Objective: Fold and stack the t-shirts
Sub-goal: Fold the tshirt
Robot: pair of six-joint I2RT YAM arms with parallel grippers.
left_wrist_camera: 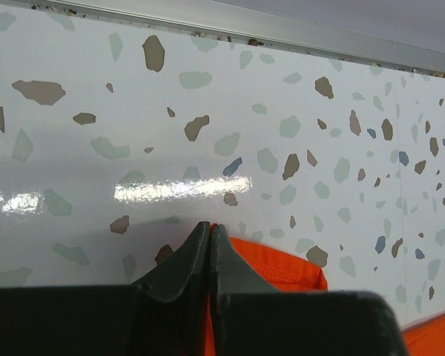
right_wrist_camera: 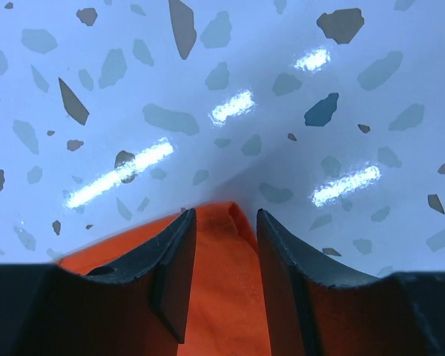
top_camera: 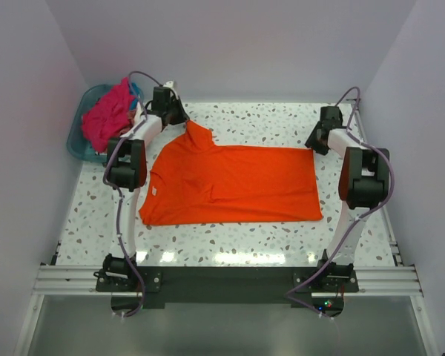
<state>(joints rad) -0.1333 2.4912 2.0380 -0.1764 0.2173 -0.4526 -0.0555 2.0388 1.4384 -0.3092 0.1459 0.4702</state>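
Observation:
A bright orange t-shirt lies spread flat on the speckled table, its small white neck label at the left edge. My left gripper is at the shirt's far left sleeve. In the left wrist view it is shut, with a thin strip of the orange sleeve pinched between the fingers. My right gripper is at the shirt's far right corner. In the right wrist view it is open, with the orange corner lying between the jaws. A magenta-pink shirt lies bunched in the basket.
A teal plastic basket stands at the far left corner, on the table. A metal rail runs along the table's far edge close to the left gripper. White walls enclose the table on three sides.

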